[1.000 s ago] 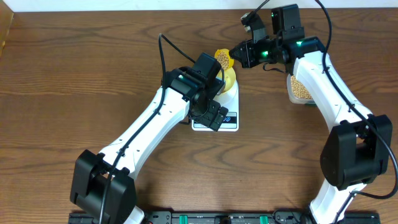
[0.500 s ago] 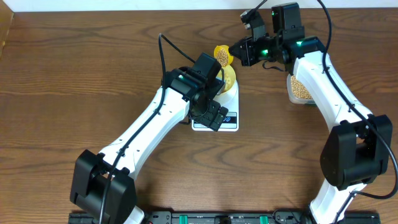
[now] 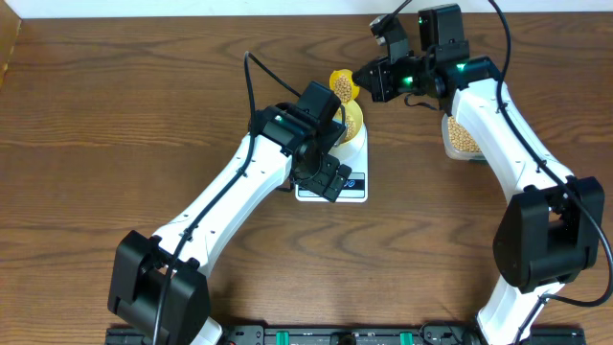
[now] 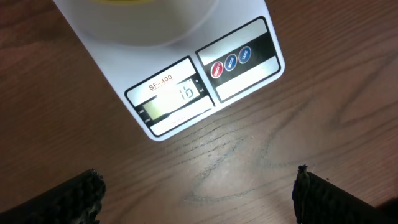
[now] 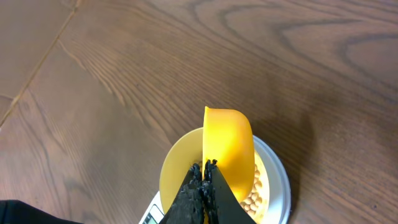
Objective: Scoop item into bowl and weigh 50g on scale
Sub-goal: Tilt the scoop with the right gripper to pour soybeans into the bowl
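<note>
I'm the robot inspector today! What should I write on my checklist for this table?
Surface: brown wood-grain table.
Job's things: white scale, display lit; cream bowl on its platform with beans inside; yellow scoop above the bowl, carrying beans; clear tub of beans beside the right arm.
Clutter: nothing seen.
Grippers: left gripper open and empty, above the table by the scale; right gripper shut on the scoop's handle.
Cables: black cable looping off the left arm; another above the right arm.
Surroundings: pale wall strip behind the table; black rail at the front edge.
</note>
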Controlling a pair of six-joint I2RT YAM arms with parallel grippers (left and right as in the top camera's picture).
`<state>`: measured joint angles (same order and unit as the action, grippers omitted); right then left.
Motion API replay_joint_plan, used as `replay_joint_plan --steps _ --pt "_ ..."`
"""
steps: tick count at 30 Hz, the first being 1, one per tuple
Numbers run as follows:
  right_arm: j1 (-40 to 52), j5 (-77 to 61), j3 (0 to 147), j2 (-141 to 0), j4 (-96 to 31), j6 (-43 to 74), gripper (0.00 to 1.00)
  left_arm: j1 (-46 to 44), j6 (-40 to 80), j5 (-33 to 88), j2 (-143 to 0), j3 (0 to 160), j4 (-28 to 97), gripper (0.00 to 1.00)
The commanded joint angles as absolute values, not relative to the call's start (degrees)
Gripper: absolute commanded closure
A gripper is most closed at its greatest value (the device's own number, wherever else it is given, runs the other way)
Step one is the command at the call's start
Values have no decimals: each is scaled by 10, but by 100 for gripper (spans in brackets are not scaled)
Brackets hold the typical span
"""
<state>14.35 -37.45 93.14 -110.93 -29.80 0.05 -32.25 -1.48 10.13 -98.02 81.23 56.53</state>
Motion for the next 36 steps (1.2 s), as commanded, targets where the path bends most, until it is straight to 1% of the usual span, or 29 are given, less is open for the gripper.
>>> replay_joint_plan --steps 1,12,16,21,33,36 --pt "154 -378 930 -1098 -303 -71 99 -321 -12 94 -985 810 566 2" --pt "165 -375 930 -1098 -321 -136 99 -321 -12 94 -985 810 566 2" --pt "166 -354 930 -1098 -331 -160 99 -321 -12 94 -985 810 566 2" --pt "166 -316 930 -1098 -332 -160 99 -321 -12 94 -985 810 566 2" --pt "182 -317 930 -1098 -343 -160 99 -321 -12 94 -985 810 566 2" --pt "191 -313 930 -1098 -344 -191 99 -321 -12 94 -985 810 566 2"
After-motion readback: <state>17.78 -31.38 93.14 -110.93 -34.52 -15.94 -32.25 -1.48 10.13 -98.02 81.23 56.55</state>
